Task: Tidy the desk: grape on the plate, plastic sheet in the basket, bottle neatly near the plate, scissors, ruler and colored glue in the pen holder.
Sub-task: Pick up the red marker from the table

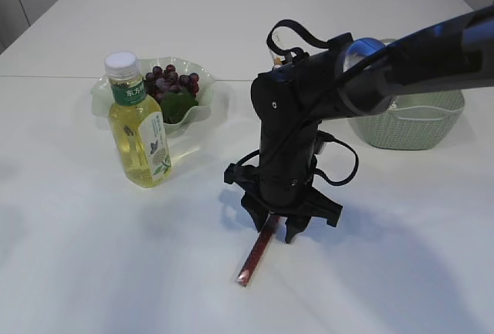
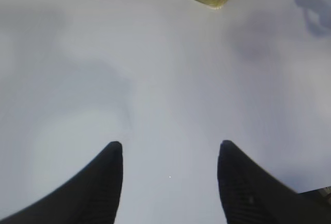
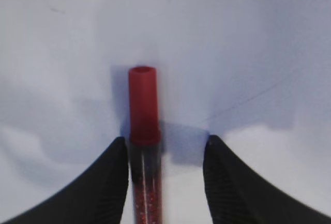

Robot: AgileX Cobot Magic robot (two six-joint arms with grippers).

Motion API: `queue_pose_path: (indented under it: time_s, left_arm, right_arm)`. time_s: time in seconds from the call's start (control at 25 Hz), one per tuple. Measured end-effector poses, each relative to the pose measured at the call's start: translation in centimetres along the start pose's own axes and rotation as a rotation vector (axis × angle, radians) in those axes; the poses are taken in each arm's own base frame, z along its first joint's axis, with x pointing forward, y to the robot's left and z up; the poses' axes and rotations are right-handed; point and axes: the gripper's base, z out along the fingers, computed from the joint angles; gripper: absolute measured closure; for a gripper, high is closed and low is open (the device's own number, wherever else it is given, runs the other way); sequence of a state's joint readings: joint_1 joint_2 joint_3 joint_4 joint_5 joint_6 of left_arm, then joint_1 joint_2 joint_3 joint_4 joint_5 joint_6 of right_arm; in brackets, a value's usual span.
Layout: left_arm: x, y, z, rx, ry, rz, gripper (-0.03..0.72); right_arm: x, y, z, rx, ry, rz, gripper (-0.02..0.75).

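Lying flat on the white table [image 1: 93, 272], the colored glue [image 1: 255, 253] stretched out from under the right gripper [image 1: 279, 232], its red cap [image 3: 143, 105] poking past the fingertips. We saw that gripper's jaws spread, the tube just beside one finger [image 3: 111, 177] and a gap to the other. Our left gripper [image 2: 169, 151] hung spread over bare table. The bottle [image 1: 139, 122] stood beside the plate [image 1: 104, 95] holding the grape [image 1: 171, 81]; the basket [image 1: 417, 122] sat behind.

The table [image 1: 93, 272] is matt white. The bottle [image 1: 140, 129] is clear glossy plastic, the glue tube [image 3: 143, 131] see-through with a smooth red cap, the basket [image 1: 417, 122] woven-look plastic.
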State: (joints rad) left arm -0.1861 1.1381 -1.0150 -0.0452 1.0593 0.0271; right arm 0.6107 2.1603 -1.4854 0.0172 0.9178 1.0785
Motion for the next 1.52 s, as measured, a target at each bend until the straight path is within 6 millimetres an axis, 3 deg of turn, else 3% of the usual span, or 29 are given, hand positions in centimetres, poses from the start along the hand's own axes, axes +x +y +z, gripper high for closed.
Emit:
queue_pose_path:
  time_s: [0.4,0.72,1.12,1.52]
  left_arm:
    - [0.0,0.1,0.0,-0.014,0.000,0.008,0.263]
    - [0.0,0.1,0.0,-0.014,0.000,0.008,0.263]
    - [0.0,0.1,0.0,-0.014,0.000,0.008,0.263]
    - [0.0,0.1,0.0,-0.014,0.000,0.008,0.263]
  right_arm:
    - [0.0,-0.1,0.4,0.029,0.012,-0.004,0.368]
    - [0.1,-0.1,0.4,0.028,0.016,-0.039,0.580]
    - [0.1,-0.2,0.1,0.030,0.020,-0.189,0.624]
    - [-1.6,-1.3,-3.1,-0.017,-0.008,-0.268,0.627]
